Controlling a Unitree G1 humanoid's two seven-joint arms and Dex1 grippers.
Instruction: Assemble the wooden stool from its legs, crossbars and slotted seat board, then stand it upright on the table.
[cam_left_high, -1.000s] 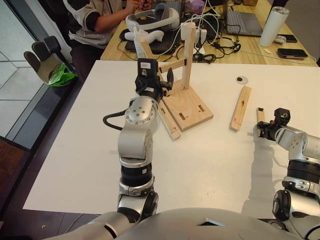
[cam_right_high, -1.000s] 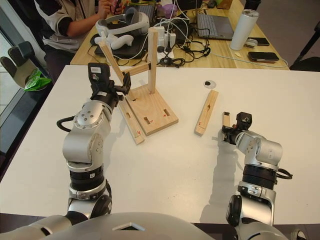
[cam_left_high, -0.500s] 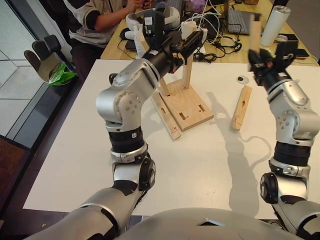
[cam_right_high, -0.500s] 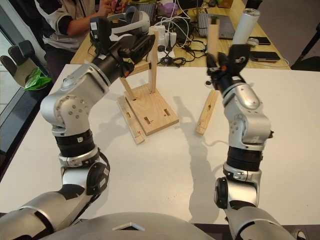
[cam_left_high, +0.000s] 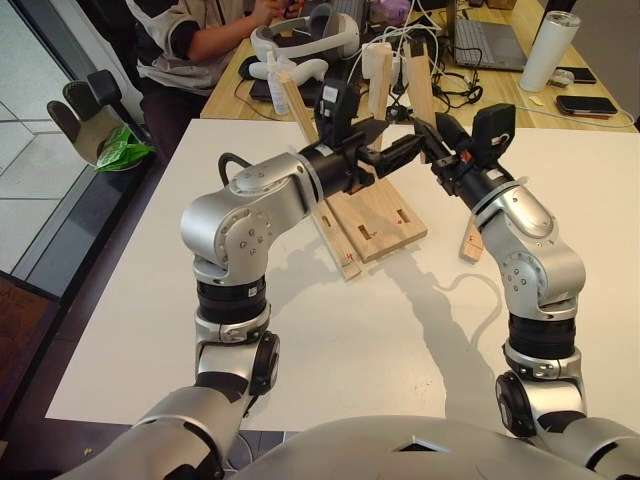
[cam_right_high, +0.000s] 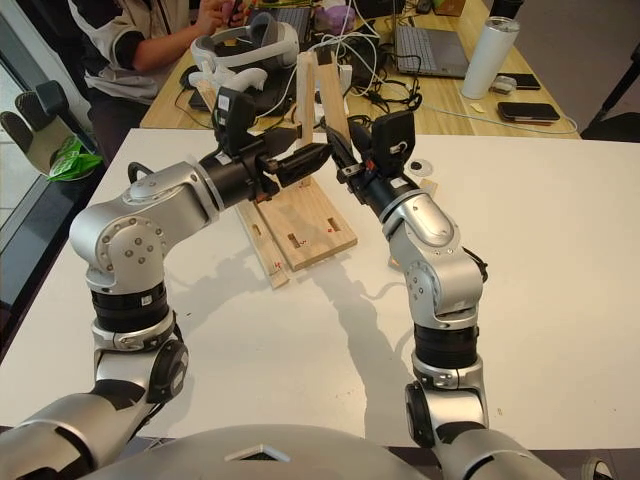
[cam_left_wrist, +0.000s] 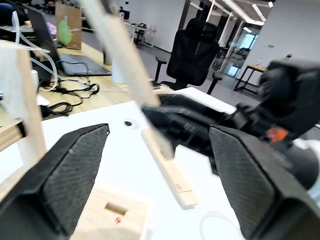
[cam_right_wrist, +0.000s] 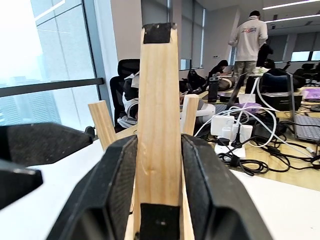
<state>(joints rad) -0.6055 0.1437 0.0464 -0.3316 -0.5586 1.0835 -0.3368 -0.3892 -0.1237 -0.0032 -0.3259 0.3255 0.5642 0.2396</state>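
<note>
The held crossbar (cam_left_wrist: 132, 75) is blurred, top cut off (loose leg (cam_left_high: 469, 243) mostly behind right arm (cam_left_high: 525, 215)).

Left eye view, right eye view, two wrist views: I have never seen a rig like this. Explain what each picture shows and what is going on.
This is a humanoid robot with two arms, each ending in a two-finger gripper. The two eye views come from a camera pair on its head, looking down over the arms at a white table. Each wrist view comes from a camera on that arm, looking along its fingers.

On the table lies a slotted seat board with two legs standing in it. A wooden strip lies beside it, and a loose wooden piece lies partly behind the right arm.

The right gripper is shut on a wooden crossbar, held up in the air near the board. The left gripper is open. In its wrist view its pads sit either side of that crossbar, not closed on it.
</note>
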